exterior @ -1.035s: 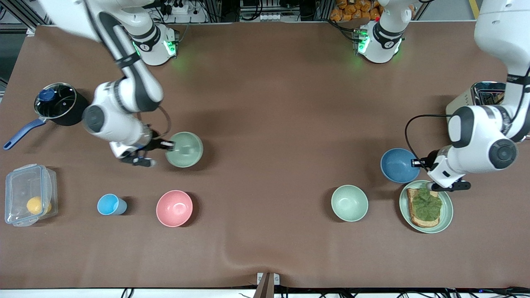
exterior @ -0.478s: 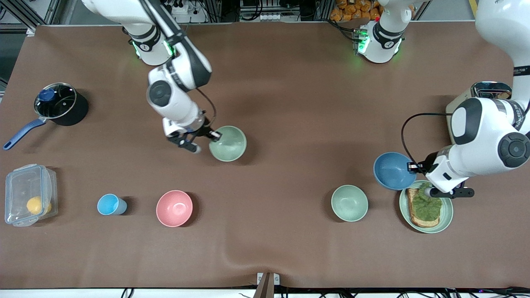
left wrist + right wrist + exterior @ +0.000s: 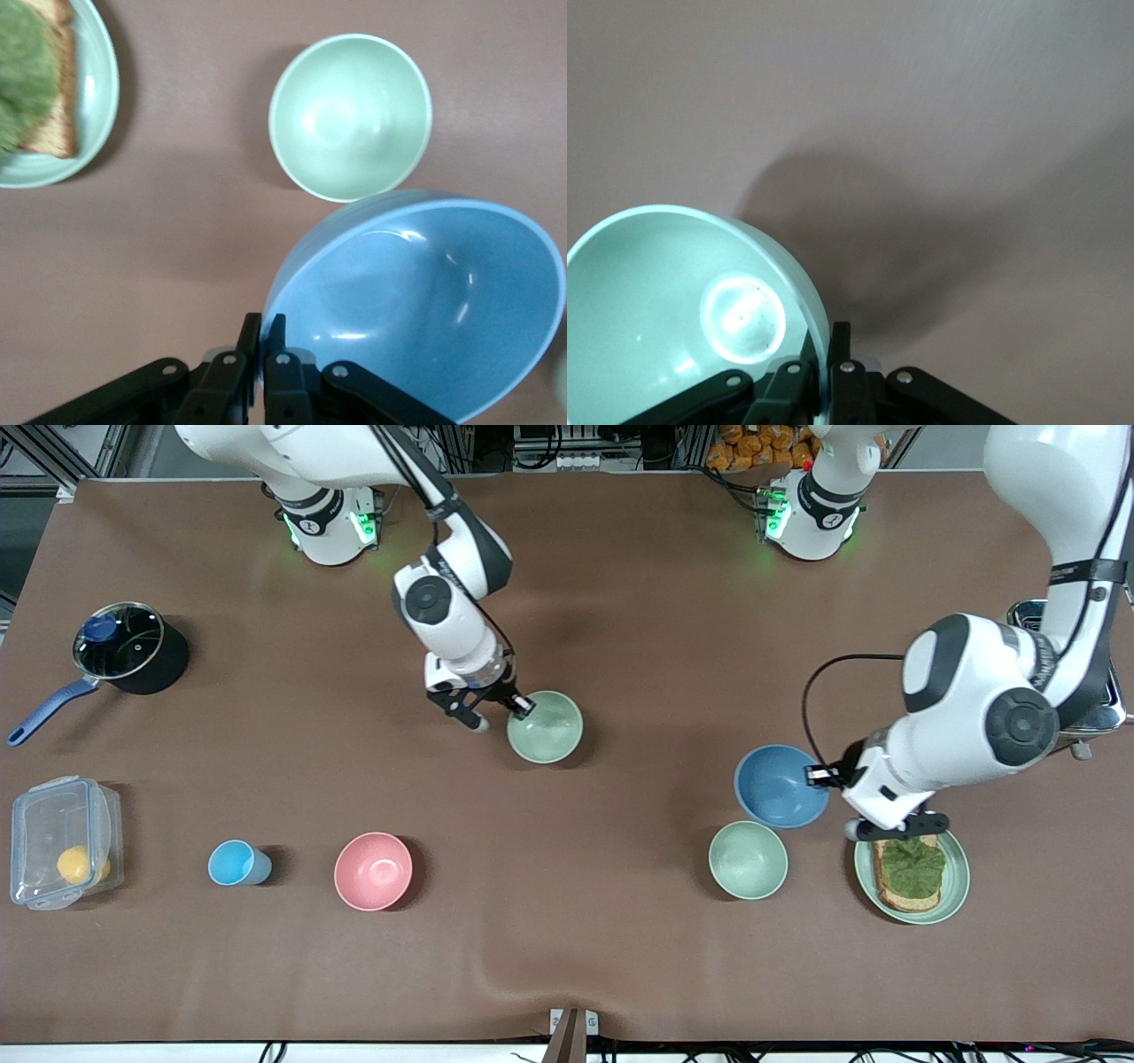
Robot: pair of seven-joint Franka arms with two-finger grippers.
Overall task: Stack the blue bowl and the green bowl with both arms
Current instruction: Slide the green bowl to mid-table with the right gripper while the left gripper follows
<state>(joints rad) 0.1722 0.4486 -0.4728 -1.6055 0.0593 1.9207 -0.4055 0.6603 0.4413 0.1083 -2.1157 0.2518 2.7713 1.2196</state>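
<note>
You had both bowls up over the worktop [image 3: 620, 602]. The blue bowl [image 3: 780, 786] hung from your left pincer [image 3: 828, 777], which clamped its rim above the pale bowl [image 3: 748, 859] and beside the plate [image 3: 955, 881]. Your right pincer [image 3: 523, 707] gripped the green bowl [image 3: 545, 727] by its rim over mid-worktop.

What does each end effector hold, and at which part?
The left end effector pinches the blue bowl at its rim. The right end effector pinches the green bowl at its rim.
</note>
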